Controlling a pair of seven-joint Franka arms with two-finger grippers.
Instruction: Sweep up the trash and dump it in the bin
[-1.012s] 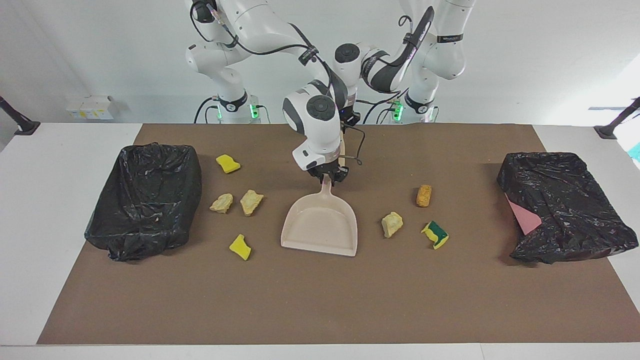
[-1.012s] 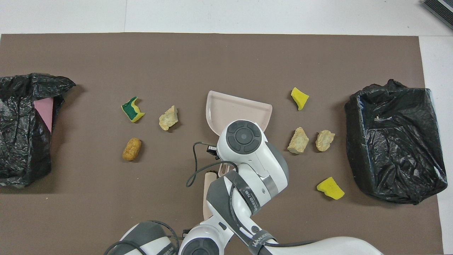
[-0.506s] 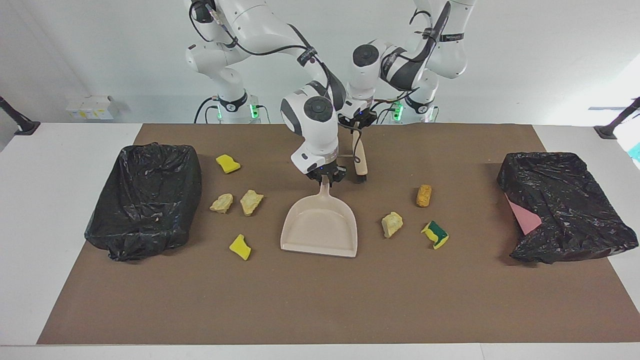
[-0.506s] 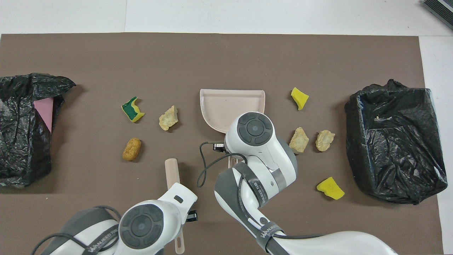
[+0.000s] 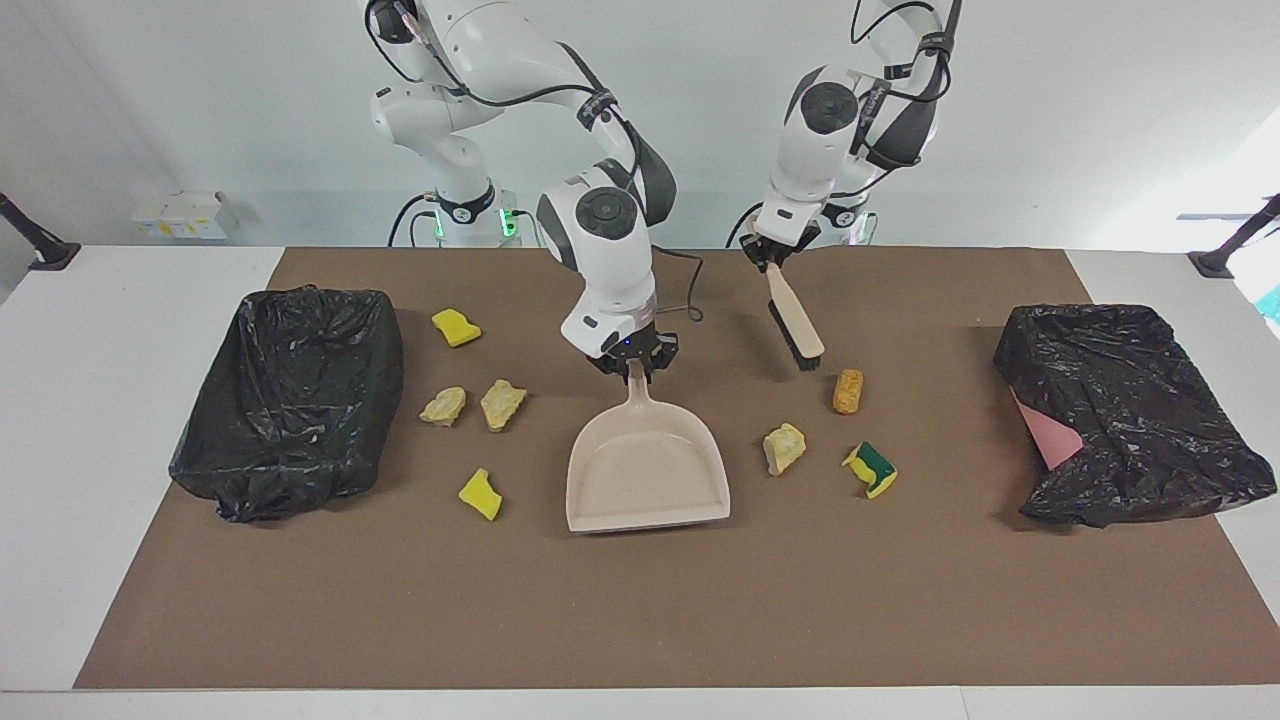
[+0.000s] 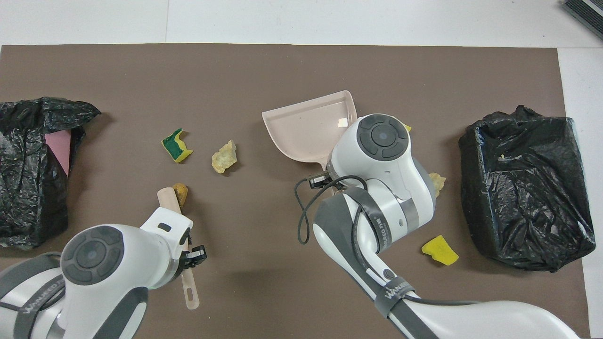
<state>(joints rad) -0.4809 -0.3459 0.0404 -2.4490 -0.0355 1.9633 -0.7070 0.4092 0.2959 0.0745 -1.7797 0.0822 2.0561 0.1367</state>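
My right gripper (image 5: 632, 366) is shut on the handle of the beige dustpan (image 5: 645, 470), whose mouth faces away from the robots. My left gripper (image 5: 766, 256) is shut on the handle of a brush (image 5: 795, 320) that slants down, its bristles just beside the corn-like lump (image 5: 847, 391). Close by lie a beige chunk (image 5: 784, 448) and a yellow-green sponge (image 5: 870, 469). Toward the right arm's end lie two beige chunks (image 5: 443, 406) (image 5: 502, 404) and two yellow sponge bits (image 5: 456, 327) (image 5: 481, 494). In the overhead view the right arm hides its gripper; the dustpan (image 6: 306, 129) shows.
A bin lined with a black bag (image 5: 290, 400) stands at the right arm's end of the brown mat (image 5: 640, 610). A second black bag (image 5: 1125, 415) with a pink piece showing lies at the left arm's end.
The left arm rose from beside the dustpan handle and swung the brush toward its own end, to the corn-like lump. The right gripper pushed the dustpan away from the robots and turned it slightly.
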